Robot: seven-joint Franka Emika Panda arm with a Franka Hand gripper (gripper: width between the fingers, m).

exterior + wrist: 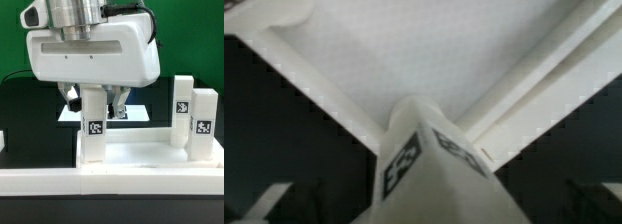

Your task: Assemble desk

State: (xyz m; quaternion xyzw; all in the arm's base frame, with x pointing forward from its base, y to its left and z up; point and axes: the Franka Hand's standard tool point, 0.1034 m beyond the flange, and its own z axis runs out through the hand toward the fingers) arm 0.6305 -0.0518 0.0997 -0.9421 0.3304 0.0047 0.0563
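The desk panel lies flat at the front, white with a raised rim. Two short white tagged legs stand upright at its end on the exterior view's right. A third leg stands upright at the panel's corner on the exterior view's left. My gripper is straight above this leg with its top between the jaws. The dark fingers stand apart from the leg on both sides, so the gripper is open. In the wrist view the leg runs down to the panel, between the spread jaws of the gripper.
A long low white border rail runs along the front of the table. The marker board lies flat on the black table behind the gripper. A green backdrop stands at the back.
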